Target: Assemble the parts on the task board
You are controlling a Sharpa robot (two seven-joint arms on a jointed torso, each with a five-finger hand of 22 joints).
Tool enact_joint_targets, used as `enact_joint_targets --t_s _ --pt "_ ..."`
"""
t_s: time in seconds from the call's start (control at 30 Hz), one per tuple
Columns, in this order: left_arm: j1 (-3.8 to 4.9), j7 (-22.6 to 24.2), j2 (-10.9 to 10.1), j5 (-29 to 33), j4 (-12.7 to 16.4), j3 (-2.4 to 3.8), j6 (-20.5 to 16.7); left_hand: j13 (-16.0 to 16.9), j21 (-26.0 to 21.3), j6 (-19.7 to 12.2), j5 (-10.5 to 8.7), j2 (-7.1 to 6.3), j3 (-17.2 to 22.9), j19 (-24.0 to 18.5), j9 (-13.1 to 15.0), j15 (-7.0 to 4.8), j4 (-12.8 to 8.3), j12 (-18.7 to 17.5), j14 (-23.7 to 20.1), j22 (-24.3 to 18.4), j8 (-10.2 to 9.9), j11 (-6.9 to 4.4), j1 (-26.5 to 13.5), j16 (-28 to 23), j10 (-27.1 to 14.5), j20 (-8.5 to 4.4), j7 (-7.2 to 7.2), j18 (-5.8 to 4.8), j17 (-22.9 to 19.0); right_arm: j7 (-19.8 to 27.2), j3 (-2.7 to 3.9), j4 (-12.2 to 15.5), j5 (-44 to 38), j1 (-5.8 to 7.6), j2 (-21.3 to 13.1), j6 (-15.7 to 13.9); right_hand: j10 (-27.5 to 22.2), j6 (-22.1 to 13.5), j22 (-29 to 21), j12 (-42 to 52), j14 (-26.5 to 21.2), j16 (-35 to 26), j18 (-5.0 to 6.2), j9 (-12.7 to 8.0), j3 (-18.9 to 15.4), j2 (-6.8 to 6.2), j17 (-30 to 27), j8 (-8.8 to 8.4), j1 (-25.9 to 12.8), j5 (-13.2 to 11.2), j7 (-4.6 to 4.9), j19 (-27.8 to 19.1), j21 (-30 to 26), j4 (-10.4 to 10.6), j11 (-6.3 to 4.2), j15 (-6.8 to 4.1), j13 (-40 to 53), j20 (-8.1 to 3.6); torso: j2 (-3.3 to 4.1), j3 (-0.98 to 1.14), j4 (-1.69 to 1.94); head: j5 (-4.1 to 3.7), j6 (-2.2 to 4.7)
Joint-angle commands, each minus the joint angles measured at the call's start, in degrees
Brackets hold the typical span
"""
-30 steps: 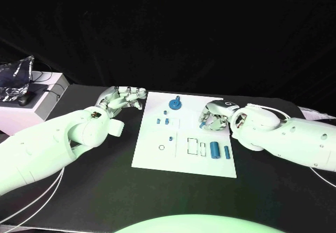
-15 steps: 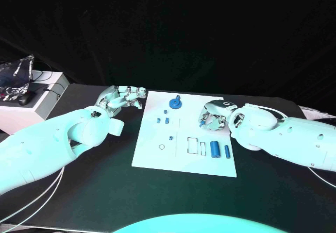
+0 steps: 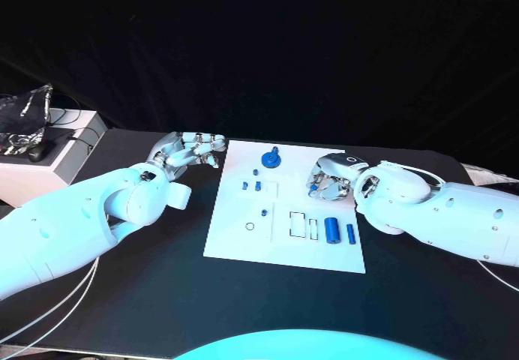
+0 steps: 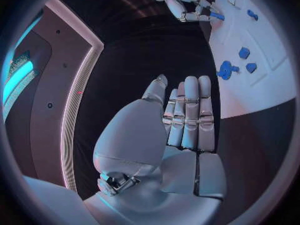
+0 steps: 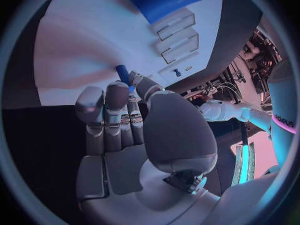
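The right hand [image 3: 328, 182] pinches a small blue peg [image 5: 123, 74] in its fingers over the board's [image 3: 240, 232] right edge, and it could slip out because so little is held; the left hand [image 3: 193, 152], fingers together, holds nothing.

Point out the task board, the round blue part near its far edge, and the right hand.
task board [image 3: 232, 232], head view, bare white surface.
round blue part [image 3: 269, 159], head view, its top.
right hand [image 3: 328, 182], head view, middle of the hand.
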Motion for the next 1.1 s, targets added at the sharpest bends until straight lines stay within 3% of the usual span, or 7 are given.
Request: enact_joint_targets --t_s 0.03,0.43,0.53,0.7,0.8,0.9,1.1 --pt "-0.04 0.2 0.0 -0.1 0.0 0.06 0.6 -0.1 -0.4 -0.3 -0.13 0.32 -0.2 0.5 0.0 0.22 0.1 0.3 0.0 0.2 0.4 0.03 -0.2 -0.2 -0.3 0.01 0.0 0.77 0.0 -1.0 0.19 0.9 2.0 0.08 -0.5 -3.8 2.5 0.3 5.7 0.2 -0.1 0.3 -0.39 0.3 0.4 2.03 0.1 0.11 1.3 -1.2 -0.09 0.0 0.3 0.0 -2.08 -0.32 0.1 -0.24 -0.08 -0.04 -0.04 0.25 -0.06" --pt "-0.14 0.2 0.0 -0.1 -0.1 0.06 0.6 -0.1 -0.4 -0.3 -0.13 0.32 -0.2 0.5 0.0 0.22 0.1 0.3 0.0 0.2 0.4 0.03 -0.2 -0.2 -0.3 0.01 0.0 0.77 0.0 -2.1 1.19 9.1 5.4 2.92 -3.3 -5.0 2.4 0.3 5.5 0.2 -0.2 0.3 -0.29 0.6 1.2 2.02 0.0 0.14 1.5 -2.3 0.09 -0.5 0.2 -0.3 -2.02 -0.27 0.1 -0.22 -0.02 -0.08 -0.06 1.01 0.12" --pt "-0.2 0.2 0.1 0.0 -0.1 0.06 0.7 -0.1 -0.4 -0.3 -0.13 0.32 -0.2 0.5 0.0 0.22 0.1 0.3 0.0 0.2 0.4 0.03 -0.2 -0.2 -0.3 0.01 0.0 0.77 0.0 -1.7 1.25 10.5 6.3 3.01 -2.8 -5.0 2.3 0.2 5.4 0.2 -0.2 0.3 -0.25 0.6 1.3 2.09 0.0 0.1 1.5 -2.4 0.17 -0.5 0.0 -0.3 -1.99 -0.26 0.1 -0.21 0.01 0.05 0.03 1.29 0.15" --pt "-0.28 0.2 0.3 0.0 -0.1 0.06 0.7 -0.1 -0.5 -0.4 -0.15 0.34 -0.2 0.6 0.0 0.21 0.1 0.3 0.1 0.3 0.4 0.03 -0.1 -0.2 -0.4 0.0 0.01 0.78 0.0 -0.9 1.2 11.6 6.3 2.1 -0.3 -5.6 2.2 0.0 5.3 0.2 -0.2 0.3 -0.18 0.5 1.5 2.19 -0.1 0.09 1.5 -2.4 0.29 -0.7 -0.3 -0.4 -1.91 -0.21 0.1 -0.18 -0.03 -0.1 -0.09 1.9 0.08" --pt "-0.3 0.2 0.4 0.0 -0.1 0.06 0.8 -0.1 -0.5 -0.4 -0.15 0.34 -0.2 0.6 0.0 0.21 0.1 0.3 0.1 0.3 0.4 0.03 -0.1 -0.2 -0.4 0.0 0.01 0.78 0.0 -0.3 1.09 11.8 5.2 1.02 2.0 -6.3 2.1 0.0 5.3 0.2 -0.2 0.2 -0.14 0.5 1.5 2.23 -0.1 0.08 1.6 -2.4 0.38 -0.7 -0.4 -0.5 -1.87 -0.2 0.1 -0.18 0.01 0.0 -0.02 2.37 0.18" --pt "-0.31 0.2 0.6 0.0 -0.1 0.07 0.8 -0.1 -0.5 -0.4 -0.15 0.34 -0.2 0.6 0.0 0.21 0.1 0.3 0.1 0.3 0.4 0.03 -0.1 -0.2 -0.4 0.0 0.01 0.78 0.0 0.0 0.89 11.7 3.2 -0.08 4.6 -6.7 2.1 -0.1 5.3 0.2 -0.2 0.2 -0.1 0.5 1.6 2.26 -0.2 0.09 1.6 -2.4 0.41 -0.7 -0.5 -0.6 -1.85 -0.18 0.1 -0.16 0.01 0.05 0.18 2.82 -0.15" --pt "-0.31 0.2 0.8 0.0 -0.2 0.07 0.9 -0.1 -0.6 -0.4 -0.15 0.34 -0.2 0.6 0.0 0.2 0.1 0.3 0.1 0.3 0.5 0.02 0.0 -0.2 -0.3 -0.01 0.01 0.79 0.0 0.1 0.62 11.3 0.5 -1.37 7.5 -7.0 2.0 -0.1 5.3 0.2 -0.2 0.2 -0.07 0.5 1.6 2.29 -0.2 0.1 1.6 -2.4 0.43 -0.7 -0.6 -0.7 -1.84 -0.17 0.1 -0.14 0.07 -0.1 -0.02 3.47 -0.41"
